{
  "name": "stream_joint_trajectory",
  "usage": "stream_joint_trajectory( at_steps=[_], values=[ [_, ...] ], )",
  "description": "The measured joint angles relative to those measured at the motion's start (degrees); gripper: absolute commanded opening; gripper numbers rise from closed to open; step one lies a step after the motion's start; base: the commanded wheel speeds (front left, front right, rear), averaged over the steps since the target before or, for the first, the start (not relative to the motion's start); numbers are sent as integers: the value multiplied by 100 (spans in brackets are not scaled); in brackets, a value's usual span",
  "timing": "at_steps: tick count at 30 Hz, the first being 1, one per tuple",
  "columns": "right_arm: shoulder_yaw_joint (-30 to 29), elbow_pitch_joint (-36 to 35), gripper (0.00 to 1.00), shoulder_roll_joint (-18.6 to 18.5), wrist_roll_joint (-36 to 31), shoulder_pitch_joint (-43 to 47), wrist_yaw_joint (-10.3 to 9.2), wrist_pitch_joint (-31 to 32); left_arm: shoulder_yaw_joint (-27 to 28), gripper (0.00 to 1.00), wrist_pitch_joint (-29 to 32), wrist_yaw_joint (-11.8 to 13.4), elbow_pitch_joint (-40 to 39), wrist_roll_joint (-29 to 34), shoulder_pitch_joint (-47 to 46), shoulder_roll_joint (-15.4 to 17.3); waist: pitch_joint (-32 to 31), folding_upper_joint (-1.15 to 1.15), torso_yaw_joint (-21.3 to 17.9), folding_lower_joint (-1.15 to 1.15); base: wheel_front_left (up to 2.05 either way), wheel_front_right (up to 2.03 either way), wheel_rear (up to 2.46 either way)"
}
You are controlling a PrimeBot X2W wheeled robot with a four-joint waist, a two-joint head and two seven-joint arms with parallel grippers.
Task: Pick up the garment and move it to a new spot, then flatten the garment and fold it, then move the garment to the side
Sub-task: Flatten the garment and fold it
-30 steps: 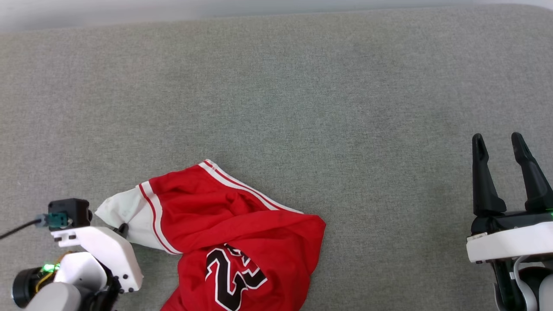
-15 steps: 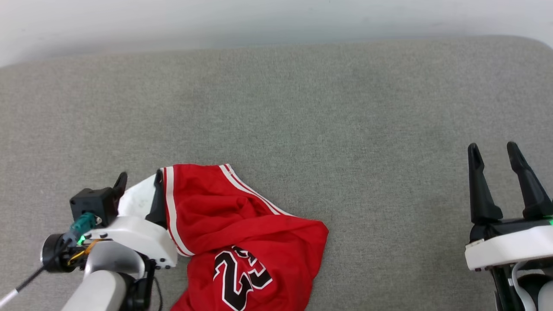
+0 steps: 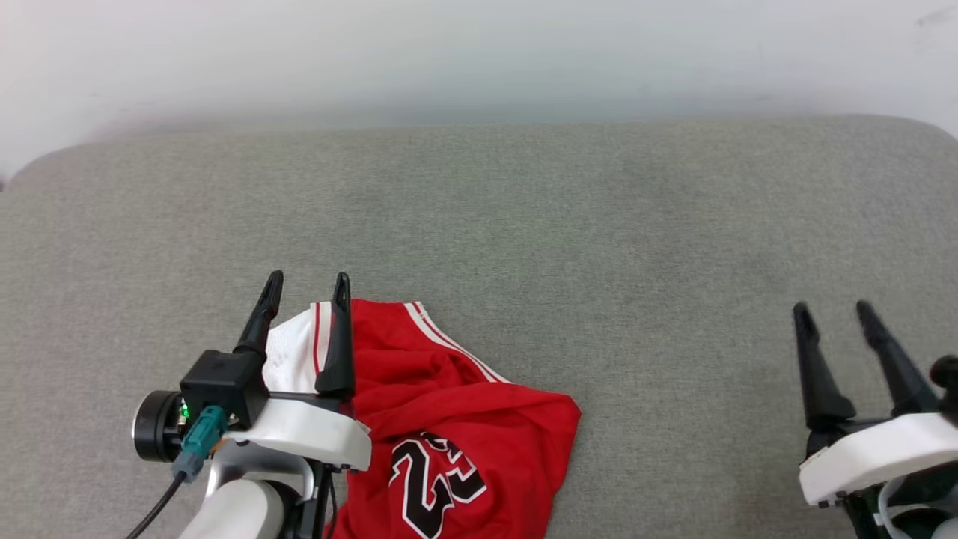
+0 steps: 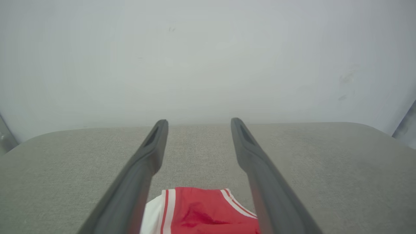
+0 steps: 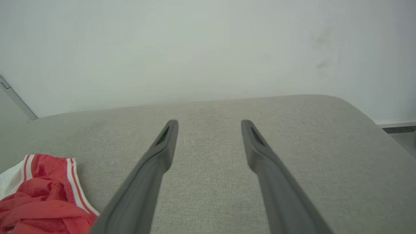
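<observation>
Open wide, your left gripper (image 3: 308,278) holds nothing. Its fingers are well above the white sleeve of the garment (image 3: 464,419), and its body hides part of that sleeve. You see the garment red and crumpled on the grey cushion (image 3: 524,224), cut off at the bottom edge, its black number partly folded. Its long axis runs from the sleeve down-right. Your right gripper (image 3: 832,308), open too, is well apart.

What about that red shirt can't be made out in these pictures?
- The garment's lower part: head view, cut by bottom edge.
- Its white sleeve: head view, partly behind left gripper.
- Most of it: left wrist view, below bottom edge; right wrist view, past left edge.
</observation>
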Motion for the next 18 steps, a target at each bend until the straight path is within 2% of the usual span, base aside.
stream_joint_trajectory(
  at_steps=[4,8,11,13,18],
  values=[
    [169,219,100,-101,267,53,0,1009,-64,100,-47,74,-100,57,18,-62,-23,0,145,0,0,0,0],
    [582,378,100,-575,689,-29,0,2350,-110,100,-66,104,-132,51,35,-146,-30,0,354,0,0,0,0],
    [918,464,100,-836,1050,-220,0,3097,-148,100,-98,92,-113,33,38,-201,-2,0,534,0,0,0,0],
    [1158,569,100,-978,1193,-366,0,3403,-188,100,-116,68,-79,33,35,-222,35,0,655,0,0,0,0],
    [1908,949,100,-1161,1574,-867,1,3676,-294,100,-179,-14,3,36,-91,-350,214,0,935,0,0,0,0]
  ],
)
